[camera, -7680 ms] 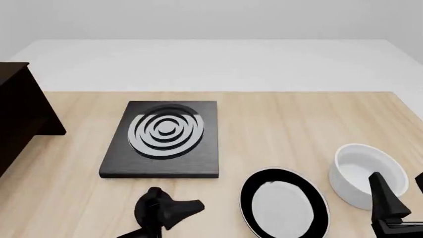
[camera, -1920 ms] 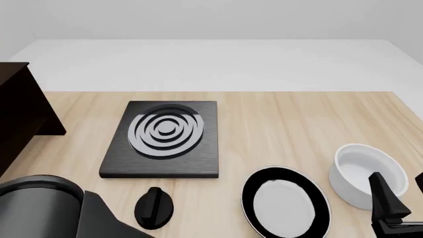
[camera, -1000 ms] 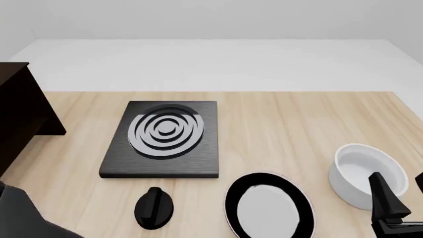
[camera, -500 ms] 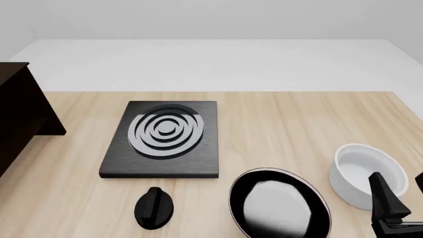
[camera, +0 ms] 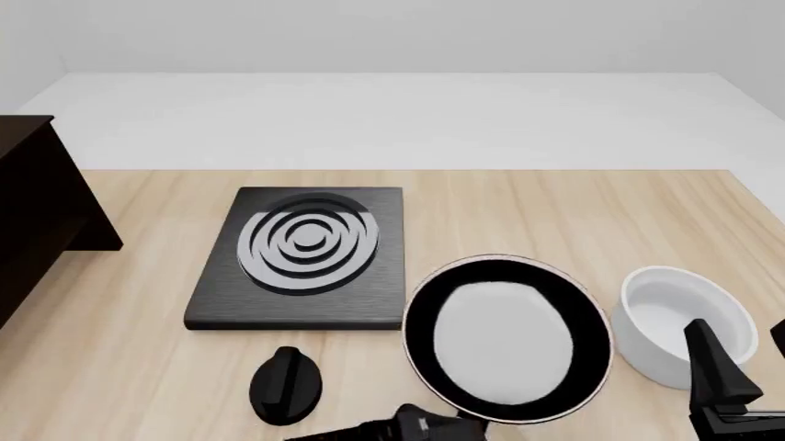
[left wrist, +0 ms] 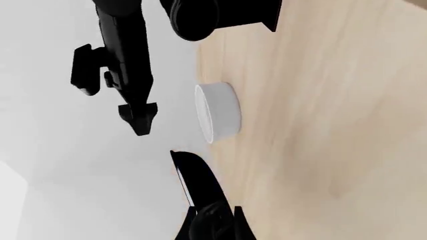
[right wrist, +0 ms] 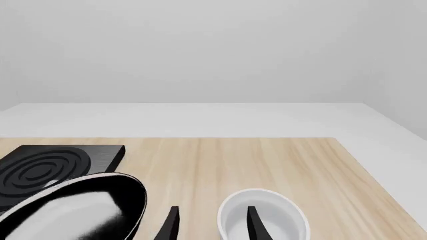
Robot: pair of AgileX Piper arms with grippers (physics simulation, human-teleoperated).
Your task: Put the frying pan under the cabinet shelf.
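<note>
Since half a second ago the frying pan (camera: 506, 342) has risen and tilted, its rim now overlapping the black slab's (camera: 301, 260) near right corner in the front view. The left hand (camera: 417, 426), at the table's near edge, seems to grip its handle, though I cannot tell how its fingers sit. The right hand (camera: 736, 367) hangs spread by the white bowl (camera: 681, 322). Carrying is under way; next, swing the pan across to the cabinet shelf (camera: 43, 216) at the table's left edge, clearing the slab.

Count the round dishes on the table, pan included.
2. The pan is near the front edge, just right of the black slab. The white bowl sits to the pan's right. More could lie outside the frame.
</note>
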